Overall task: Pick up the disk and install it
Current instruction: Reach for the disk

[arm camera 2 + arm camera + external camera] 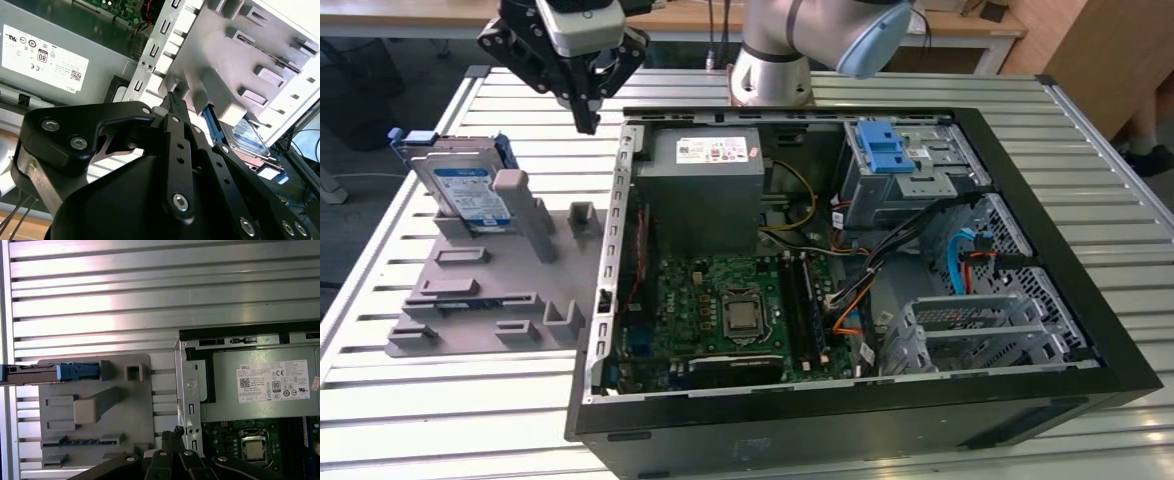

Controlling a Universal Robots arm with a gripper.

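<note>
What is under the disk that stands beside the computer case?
A grey holder, lying on the slatted table, is under the disk, which stands on edge in it. A grey post covers the disk's lower corner, so its seat cannot be seen.

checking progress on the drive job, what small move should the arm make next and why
Probably shift the gripper toward the exterior view's left, above the disk, opening its fingers on the way. The disk stands on edge in the grey holder, untouched, while the gripper hangs shut and empty near the computer case's edge.
</note>
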